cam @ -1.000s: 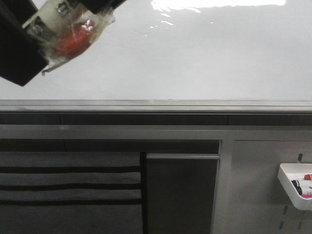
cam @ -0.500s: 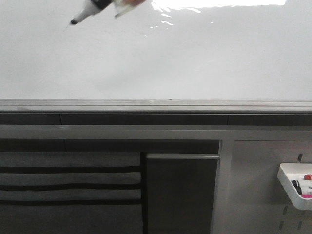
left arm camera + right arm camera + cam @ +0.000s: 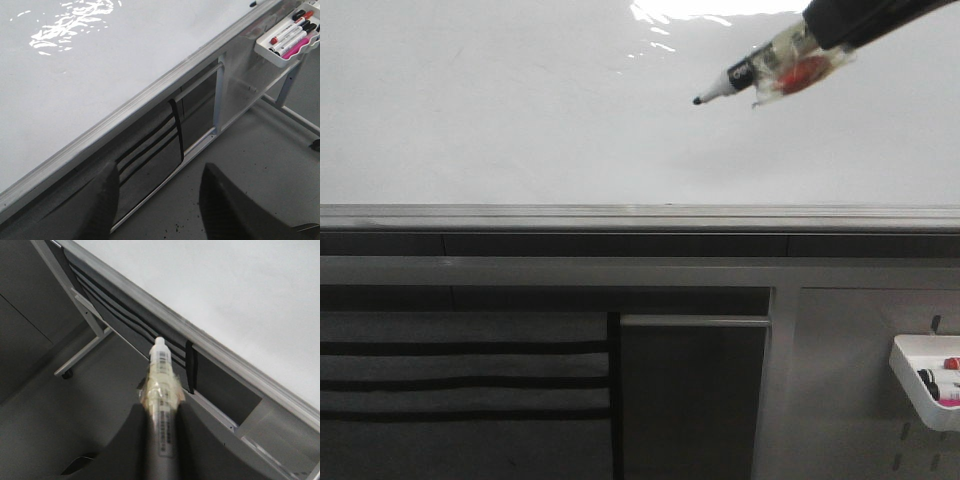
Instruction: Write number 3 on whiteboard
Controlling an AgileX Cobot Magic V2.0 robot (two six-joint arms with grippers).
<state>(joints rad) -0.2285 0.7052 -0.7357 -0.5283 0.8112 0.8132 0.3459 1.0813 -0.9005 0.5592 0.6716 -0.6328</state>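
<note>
Whiteboard [image 3: 520,120] fills the upper part of the front view, glossy w/ glare near its top edge, grey frame rail [image 3: 640,215] along the bottom; no stroke of the number 3 on it yet, surface blank. Left of the marker, the board is bare; left fingers [image 3: 155,200] show only in the left wrist view, spread wide, holding nothing, hanging off the board's lower edge. Marker [image 3: 740,72] sits upper right of board centre, tip aimed left and apparently just short of the surface. Right fingers [image 3: 161,405] are clamped on the marker barrel. To do this step well, prob.: bring tip in square, light steady pressure, start at top curve w/ room below for the tail. Pen tray [image 3: 925,380] hangs well below the board, far right.
</note>
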